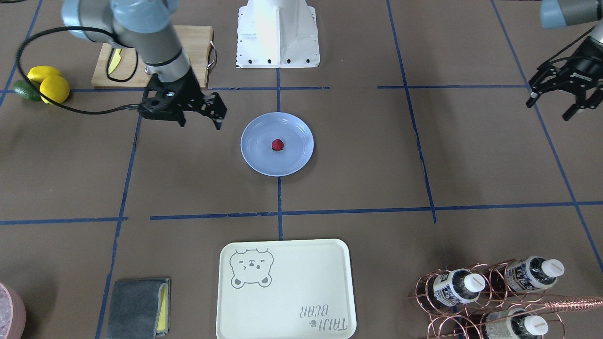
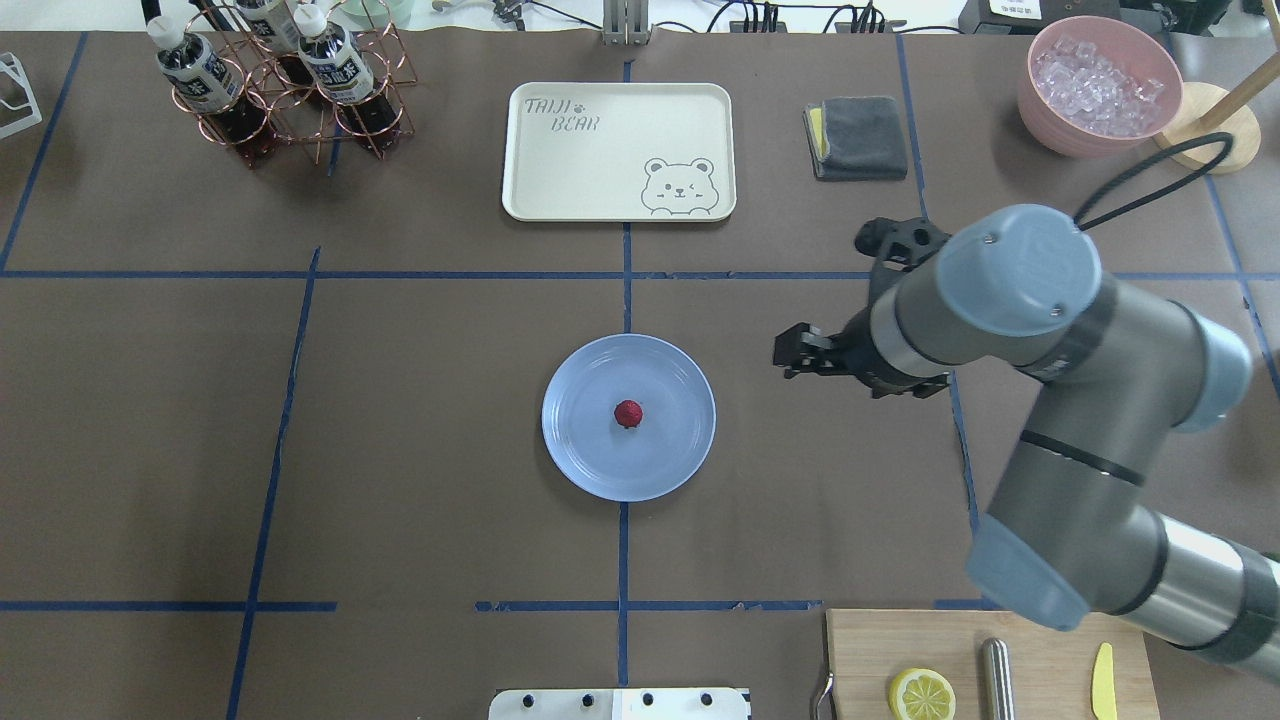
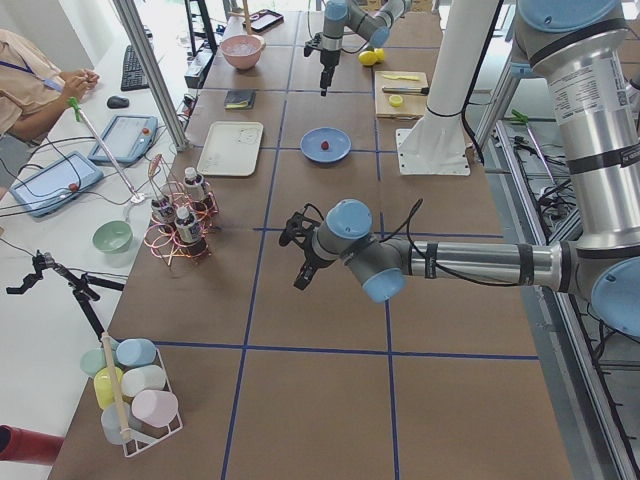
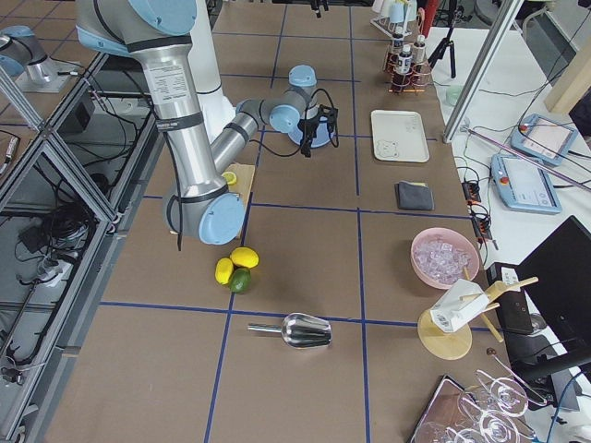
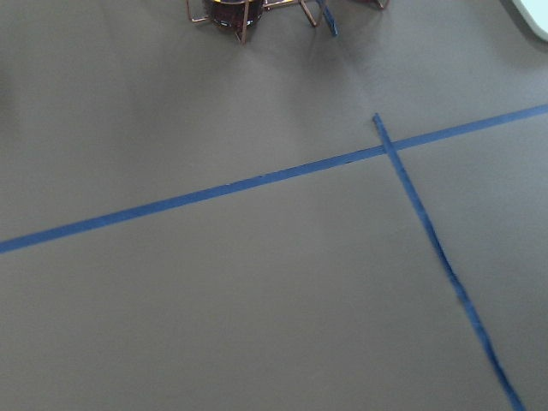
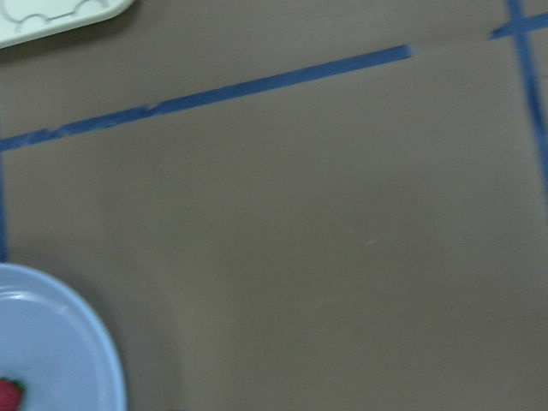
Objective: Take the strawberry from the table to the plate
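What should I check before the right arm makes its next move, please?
1. Strawberry on plate: ok, near its centre.
2. Right gripper empty: ok, open, nothing between its fingers.
3. Right gripper off the plate: ok, beside it and apart.
4. Left gripper out of the way: ok, open, far off over the table.
5. Strawberry lying steady, not rolling: cannot tell from one moment.
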